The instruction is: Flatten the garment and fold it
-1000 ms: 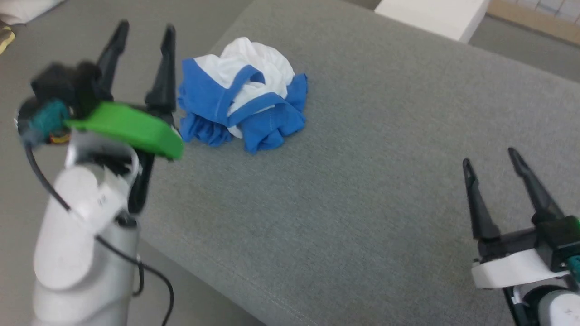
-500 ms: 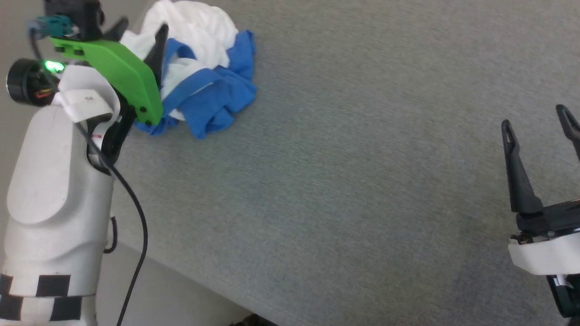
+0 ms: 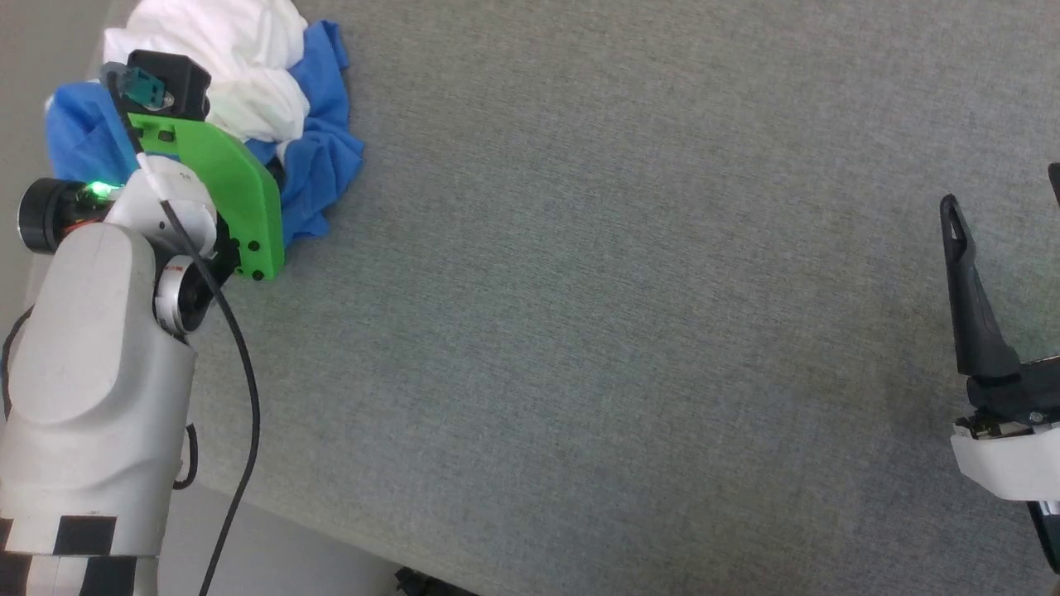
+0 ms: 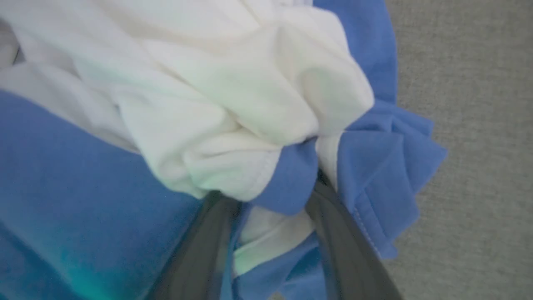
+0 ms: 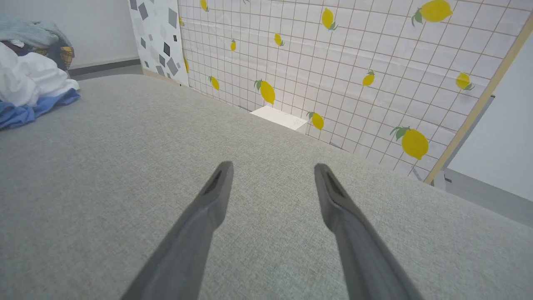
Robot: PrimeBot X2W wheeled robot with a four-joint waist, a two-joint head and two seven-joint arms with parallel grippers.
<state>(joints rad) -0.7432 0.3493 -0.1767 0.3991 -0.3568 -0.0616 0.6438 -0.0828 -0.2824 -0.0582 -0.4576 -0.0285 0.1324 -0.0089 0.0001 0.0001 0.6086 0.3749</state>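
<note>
Shirt (image 3: 240, 83) looks light and limp and will bunch easily. I'd grab a hem or sleeve edge, not mid-lump. It's a crumpled white-and-blue heap at the grey cushion's (image 3: 621, 290) far left edge. Left gripper (image 4: 268, 189) straddles a blue fold, tips buried; can't tell if it's pinching. Right gripper (image 5: 272, 168) is spread wide, empty, well apart from the shirt.

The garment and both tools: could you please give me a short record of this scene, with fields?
garment: white-and-blue T-shirt, crumpled in a heap near the edge of the grey upholstered surface
left tool: pushed into the heap, fingers apart, a fold of cloth between them
right tool: open, empty, over bare surface, well apart from the garment
flattening: not begun
</note>
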